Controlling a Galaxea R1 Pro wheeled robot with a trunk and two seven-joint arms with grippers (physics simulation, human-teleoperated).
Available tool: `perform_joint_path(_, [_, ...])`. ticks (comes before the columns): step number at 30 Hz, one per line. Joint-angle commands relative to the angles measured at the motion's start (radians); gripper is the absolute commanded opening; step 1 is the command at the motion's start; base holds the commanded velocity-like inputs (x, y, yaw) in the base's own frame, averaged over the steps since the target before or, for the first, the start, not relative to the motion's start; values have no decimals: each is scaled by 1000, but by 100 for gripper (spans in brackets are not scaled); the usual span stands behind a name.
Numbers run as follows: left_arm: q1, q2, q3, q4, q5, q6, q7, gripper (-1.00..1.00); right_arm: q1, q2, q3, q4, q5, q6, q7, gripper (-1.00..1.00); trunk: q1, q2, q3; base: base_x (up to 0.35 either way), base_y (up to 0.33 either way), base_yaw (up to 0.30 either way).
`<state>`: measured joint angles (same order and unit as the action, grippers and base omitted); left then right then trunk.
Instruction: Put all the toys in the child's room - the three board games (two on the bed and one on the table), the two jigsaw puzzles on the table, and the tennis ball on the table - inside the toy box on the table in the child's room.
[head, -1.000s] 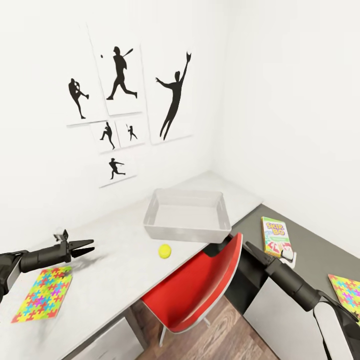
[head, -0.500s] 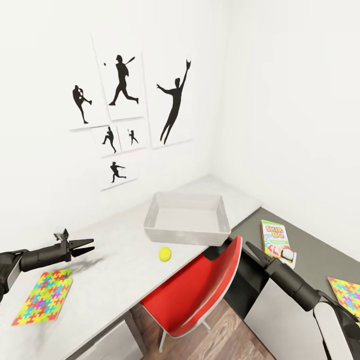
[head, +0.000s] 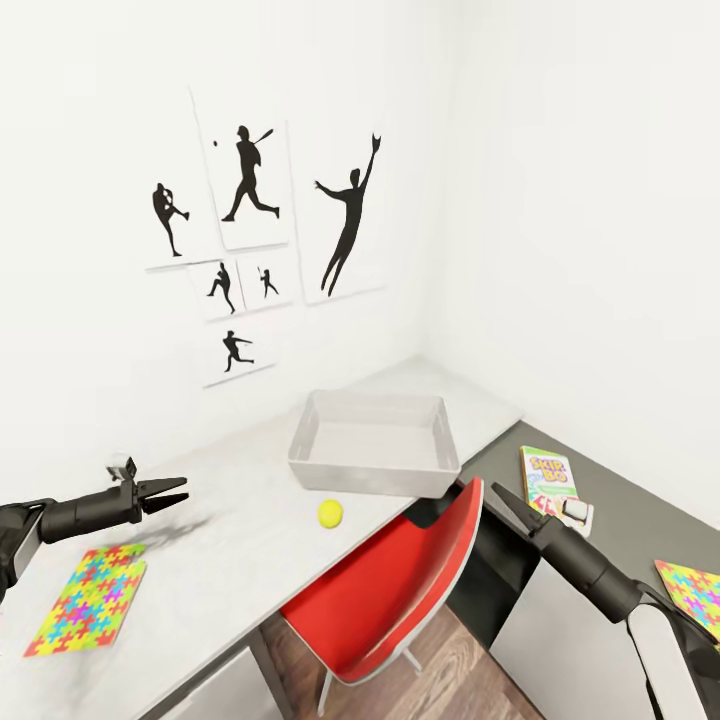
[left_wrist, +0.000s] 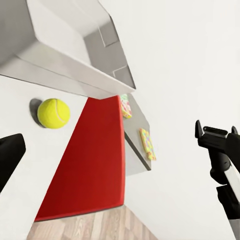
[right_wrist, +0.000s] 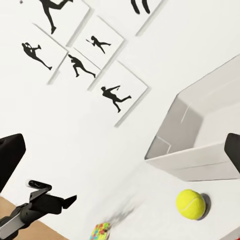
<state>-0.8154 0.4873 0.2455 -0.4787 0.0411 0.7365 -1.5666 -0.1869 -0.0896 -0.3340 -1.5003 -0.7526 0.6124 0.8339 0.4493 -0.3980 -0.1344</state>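
Observation:
The light grey toy box (head: 372, 470) stands with nothing in it near the table's corner. The tennis ball (head: 330, 513) lies just in front of it, also seen close up as the ball (left_wrist: 53, 113) and the ball (right_wrist: 190, 203). One jigsaw puzzle (head: 87, 598) lies at the near left, and another jigsaw puzzle (head: 695, 590) on the dark section at right. A green-edged board game (head: 548, 478) rests on that dark section. My left gripper (head: 176, 491) hovers open above the table, left of the ball. My right gripper (head: 500, 497) is open, just right of the chair back.
A red chair (head: 400, 580) is pushed in at the desk corner between my arms. White walls close the corner, with baseball silhouette prints (head: 250, 230) on the left wall. A small white part of my right wrist shows in front of the board game. Wooden floor (head: 440, 680) shows below.
The whole picture has shifted slightly downward, so the camera moved. Both grippers hold the same pose and stay open. Nothing on the table has moved.

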Motion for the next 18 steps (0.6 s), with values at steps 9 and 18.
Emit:
perform_joint_path(9, [-1, 0, -1, 0, -5, 11, -4, 100, -1, 1, -1, -3, -5, 6, 1, 100, 1, -2, 5, -129, 0, 0])
perform_joint_path(18, [-1, 1, -1, 0, -3, 11, -4, 100, -1, 2, 1, -1, -5, 5, -8, 100, 1, -2, 5, -17, 0, 0])
